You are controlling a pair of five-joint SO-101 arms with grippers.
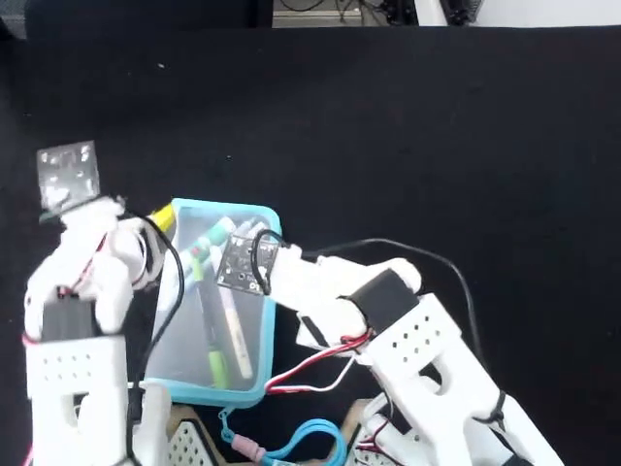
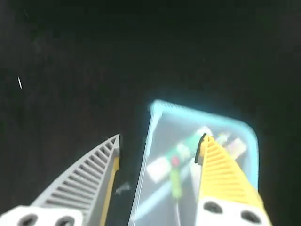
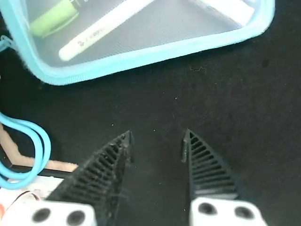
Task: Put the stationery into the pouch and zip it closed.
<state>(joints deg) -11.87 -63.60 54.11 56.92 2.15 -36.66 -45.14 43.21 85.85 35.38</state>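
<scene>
Fingers (image 3: 207, 165) gape empty on your left gripper (image 2: 160, 137) and right gripper (image 3: 157, 133), pens (image 1: 233, 330) sit in the pouch (image 1: 218, 393), so zipping looks next: brace and pull.

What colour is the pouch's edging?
Light blue, running around the translucent pouch. It shows best in the right wrist view.

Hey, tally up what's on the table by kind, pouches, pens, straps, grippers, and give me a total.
Pouch: 1
Pens in it: at least 3; overlap hides the rest
Blue strap: 1
Grippers: 2, left gripper and right gripper
Total: at least 7
</scene>
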